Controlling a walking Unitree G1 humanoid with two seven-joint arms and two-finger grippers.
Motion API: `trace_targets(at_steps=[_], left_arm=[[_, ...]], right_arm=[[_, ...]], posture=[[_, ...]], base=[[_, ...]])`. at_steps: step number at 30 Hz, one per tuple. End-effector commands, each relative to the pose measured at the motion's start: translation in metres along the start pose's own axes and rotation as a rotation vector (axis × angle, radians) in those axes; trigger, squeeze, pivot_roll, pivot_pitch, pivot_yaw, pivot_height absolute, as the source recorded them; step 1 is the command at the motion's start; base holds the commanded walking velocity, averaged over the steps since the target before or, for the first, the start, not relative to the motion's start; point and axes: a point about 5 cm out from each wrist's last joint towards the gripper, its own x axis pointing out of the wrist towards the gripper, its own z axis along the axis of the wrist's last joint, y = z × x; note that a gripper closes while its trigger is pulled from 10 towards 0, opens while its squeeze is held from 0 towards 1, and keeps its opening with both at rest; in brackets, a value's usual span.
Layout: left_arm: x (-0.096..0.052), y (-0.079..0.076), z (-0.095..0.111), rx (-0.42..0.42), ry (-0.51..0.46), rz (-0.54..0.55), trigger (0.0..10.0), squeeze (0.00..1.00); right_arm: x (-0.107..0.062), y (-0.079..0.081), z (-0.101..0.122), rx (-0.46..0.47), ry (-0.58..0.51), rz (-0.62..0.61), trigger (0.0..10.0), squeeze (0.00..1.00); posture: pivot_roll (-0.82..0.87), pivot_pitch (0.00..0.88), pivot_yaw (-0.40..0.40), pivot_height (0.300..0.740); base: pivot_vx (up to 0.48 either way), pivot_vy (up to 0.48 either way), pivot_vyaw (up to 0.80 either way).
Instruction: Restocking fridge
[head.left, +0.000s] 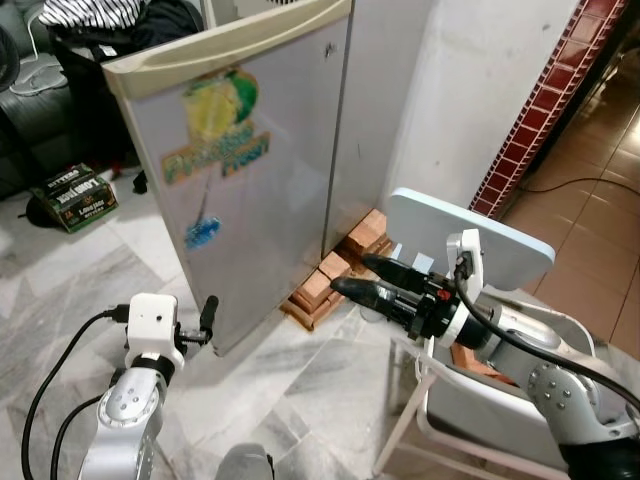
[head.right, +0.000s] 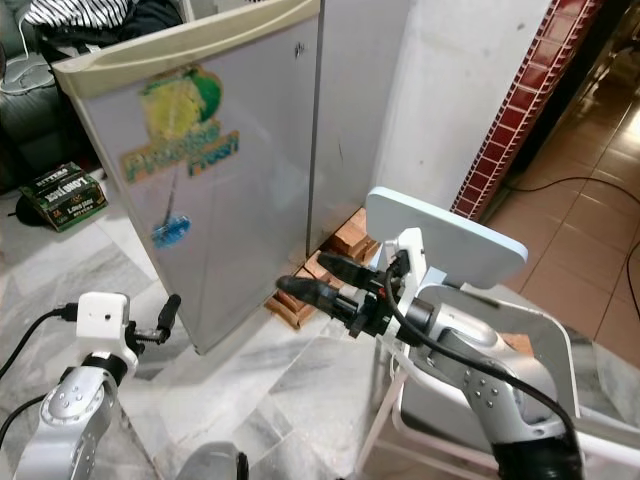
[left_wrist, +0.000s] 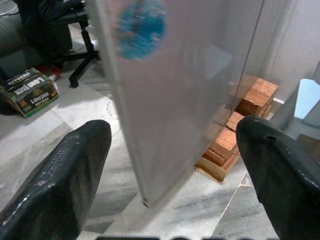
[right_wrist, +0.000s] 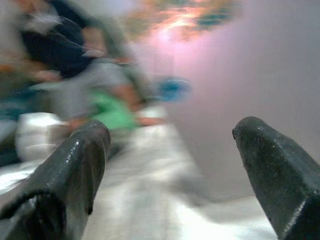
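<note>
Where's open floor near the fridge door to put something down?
Bare marble floor lies between the grey fridge door's lower edge and the white chair. More lies left of the door, toward the green carton. It is crowded at the stacked orange bricks and around the right gripper.

I saw a pale grey fridge door (head.left: 250, 170) with a green-and-yellow sticker (head.left: 218, 120), orange-brown bricks (head.left: 340, 268), veined grey marble floor (head.left: 290, 390), and my black fingers (left_wrist: 70, 175).

I count one fridge (head.left: 240, 170), one white chair (head.left: 470, 240) and one green carton (head.left: 75, 196). I count two grippers: my left gripper (head.left: 208, 315) and my right gripper (head.left: 355, 277).
</note>
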Motion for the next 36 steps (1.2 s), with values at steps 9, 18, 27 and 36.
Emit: trace_targets(at_steps=[9,18,27,36], left_arm=[[-0.002,0.010,0.003,-0.013,-0.016,0.052,10.0,0.00],[-0.004,0.006,0.002,-0.010,-0.015,0.028,10.0,0.00],[-0.002,0.006,0.003,-0.028,-0.023,0.025,10.0,0.00],[0.000,0.011,0.006,-0.044,-0.040,0.028,10.0,0.00]], right_arm=[[-0.013,-0.058,-0.003,-0.165,-0.080,-0.655,10.0,0.00],[-0.012,-0.063,-0.012,-0.154,-0.118,-0.762,10.0,0.00],[-0.009,-0.069,-0.007,-0.172,-0.156,-0.848,10.0,0.00],[0.000,-0.063,-0.007,-0.191,-0.172,-0.817,10.0,0.00]], posture=[[0.16,0.000,-0.032,0.740],[0.16,0.000,-0.031,0.740],[0.15,0.000,-0.033,0.740],[0.15,0.000,-0.031,0.740]], base=[[0.000,0.107,0.00],[0.000,0.480,0.00],[0.000,0.480,0.00],[0.000,0.470,0.00]])
